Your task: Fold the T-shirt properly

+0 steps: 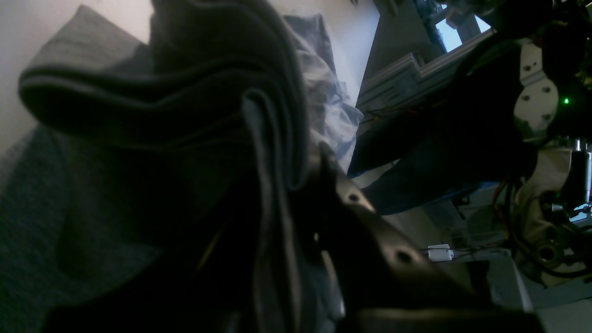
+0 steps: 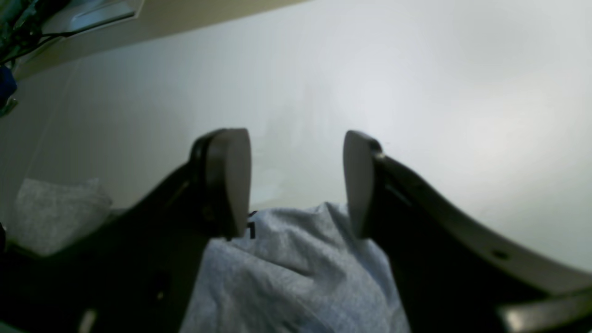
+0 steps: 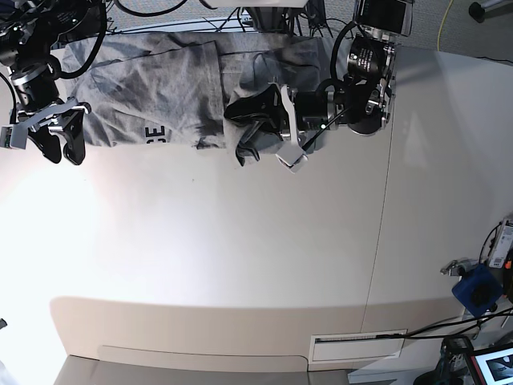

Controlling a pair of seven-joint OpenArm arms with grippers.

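Item: T-shirt (image 3: pixel 168 88), heather grey, lying crumpled along the far edge of the white desk (image 3: pixel 240 241); black lettering partly visible near its lower hem.

Left gripper (image 3: pixel 255 120): fingers closed on a bunched fold of the T-shirt at its right end; in the left wrist view, dark layered cloth (image 1: pixel 194 115) fills the space between them.

Right gripper (image 3: pixel 62 144): fingers (image 2: pixel 229 180) spread apart, holding nothing, poised at the T-shirt's left edge; grey fabric (image 2: pixel 296 268) lies well below them, not in contact.

Containers: none seen.
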